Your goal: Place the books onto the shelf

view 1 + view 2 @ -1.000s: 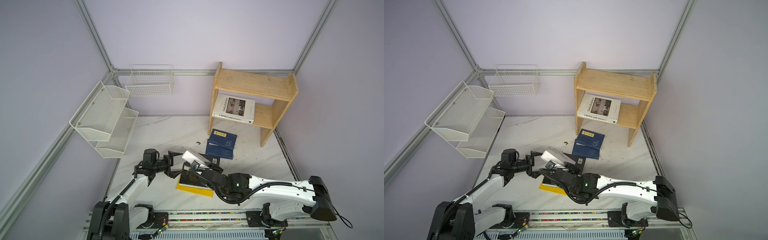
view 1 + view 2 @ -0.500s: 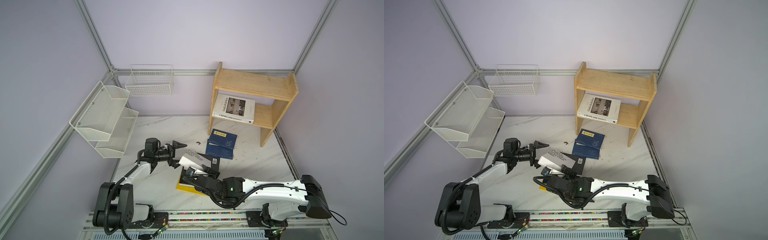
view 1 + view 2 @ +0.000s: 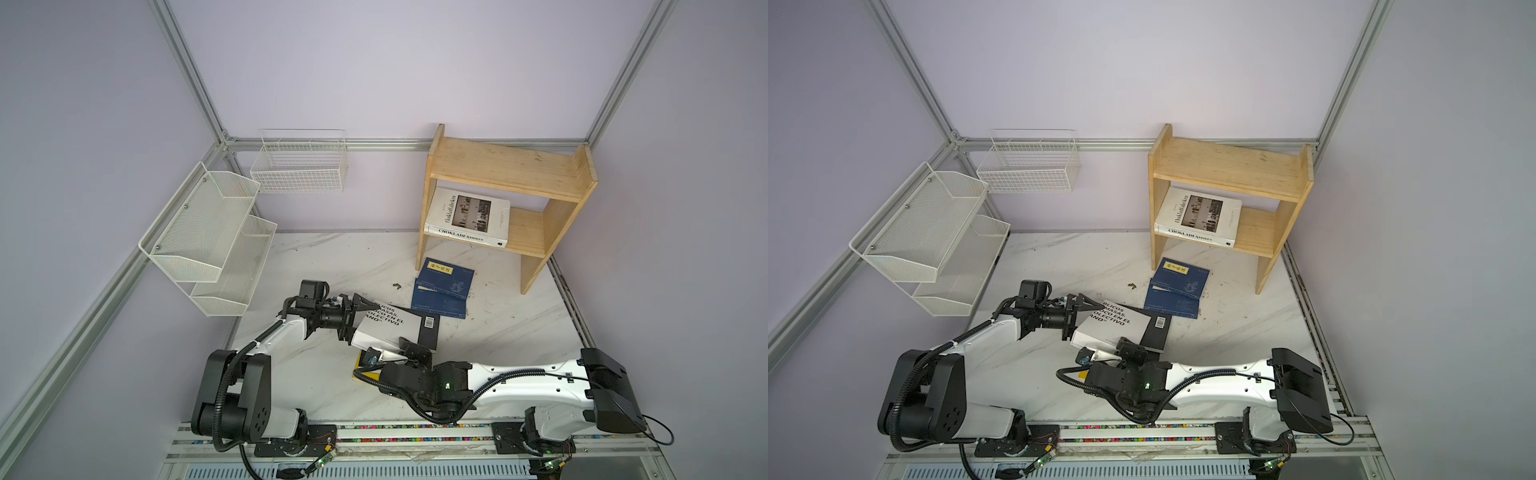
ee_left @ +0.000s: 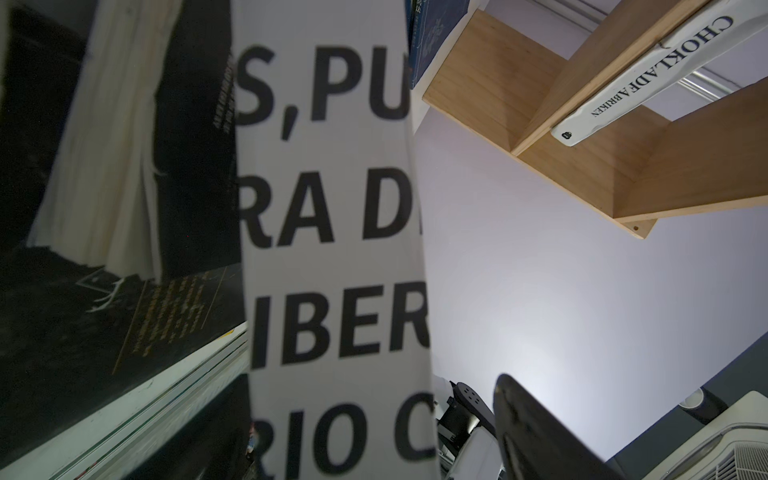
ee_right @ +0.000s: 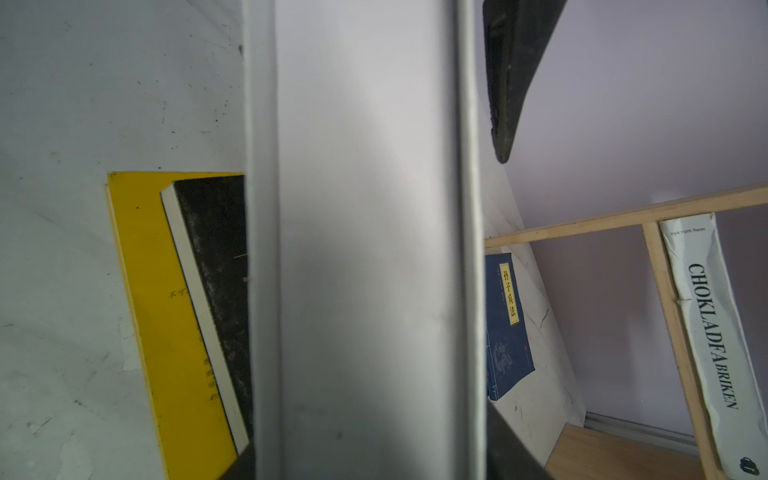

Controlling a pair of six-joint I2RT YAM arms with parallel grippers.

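They look to be on the second book, picking it up. One white Chokladfabriken volume [image 3: 469,218] lies flat on the lower tier of the wooden shelf [image 3: 507,166], far right. Near the middle of the table [image 3: 332,257], the right gripper [image 3: 399,351] pinches the near edge of a white book with black lettering [image 3: 390,328], tilted up off a black book [image 5: 212,266] and a yellow one [image 5: 158,291]. The left gripper [image 3: 362,325] straddles its left edge, jaws wide and not touching. I'd judge the left must close before the carry. Two navy books [image 3: 444,286] sit stacked just before the shelf. I count six books and one shelf.
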